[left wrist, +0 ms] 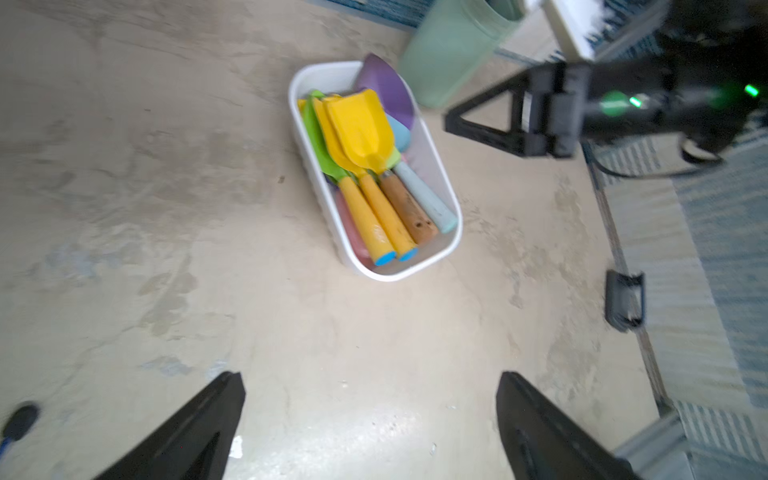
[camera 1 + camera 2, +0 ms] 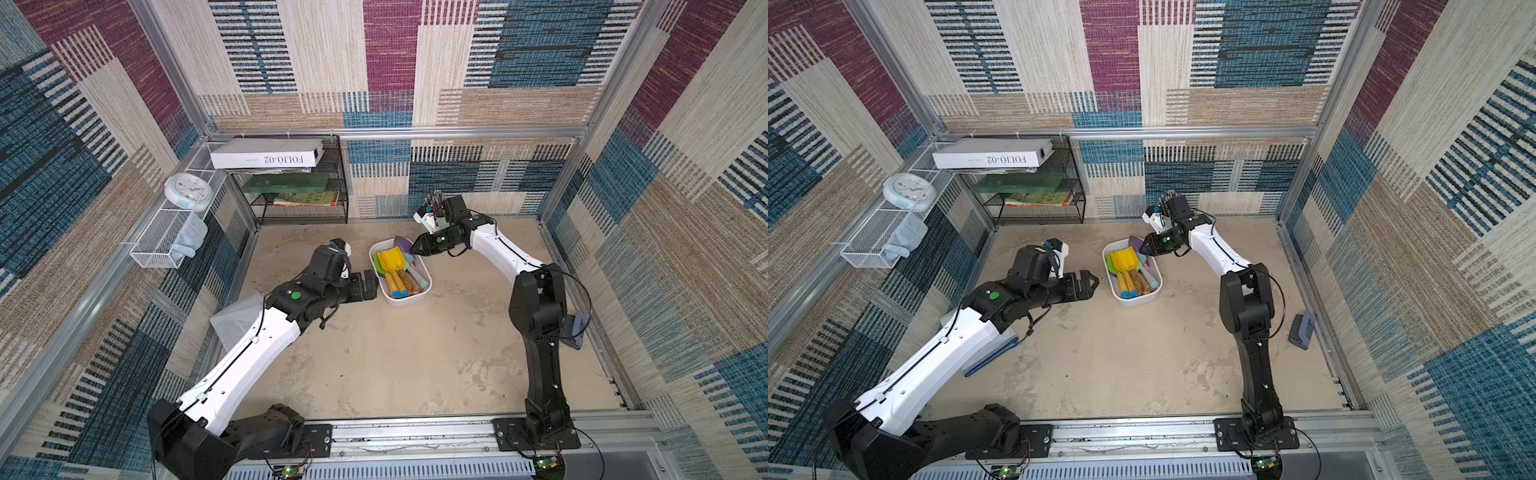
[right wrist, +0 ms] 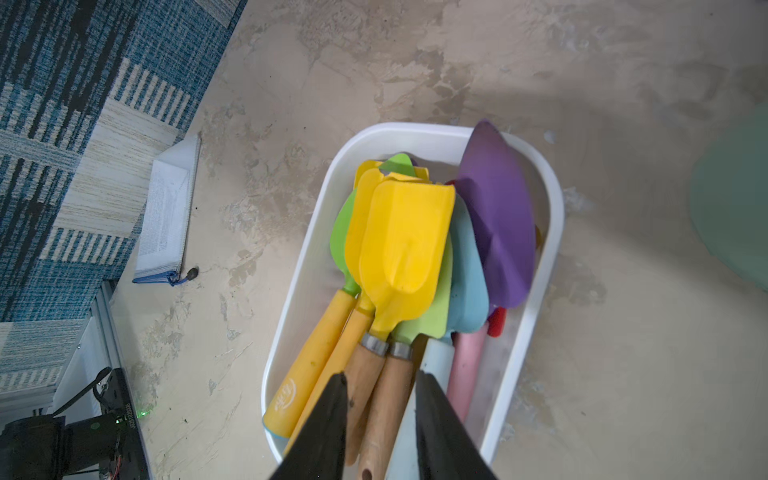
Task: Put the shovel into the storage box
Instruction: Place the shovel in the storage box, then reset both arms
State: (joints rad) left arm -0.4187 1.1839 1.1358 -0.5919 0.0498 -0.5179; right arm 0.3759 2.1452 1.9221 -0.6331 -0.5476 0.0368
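Shovel status: the yellow shovel [image 3: 409, 237] with the wooden handle lies on top of the pile inside the storage box [image 2: 405, 300]. Its blade points toward the bench's far edge and its handle toward the near one. The box sits on the bench [image 2: 374, 365] closer to the far edge, roughly midway between the sides, and it's stuffed with other shovels.

Right gripper [image 2: 412, 249] hangs over the far end of the box with its jaws parted. The right wrist view shows wooden handles through the gap, but nothing looks pinched, and the left wrist view shows it raised above the rim and empty. Left gripper [image 2: 1095, 284] is spread wide, holding nothing, near the box on the side toward the bench's left edge.

My read: this is the let-go step and the placing looks done. Next I'd guess the right arm backs up and away. It needs to mind the mint-green cup [image 1: 449, 54] close behind it and the purple shovel [image 3: 496, 216], whose blade pokes over the rim right by the gripper.
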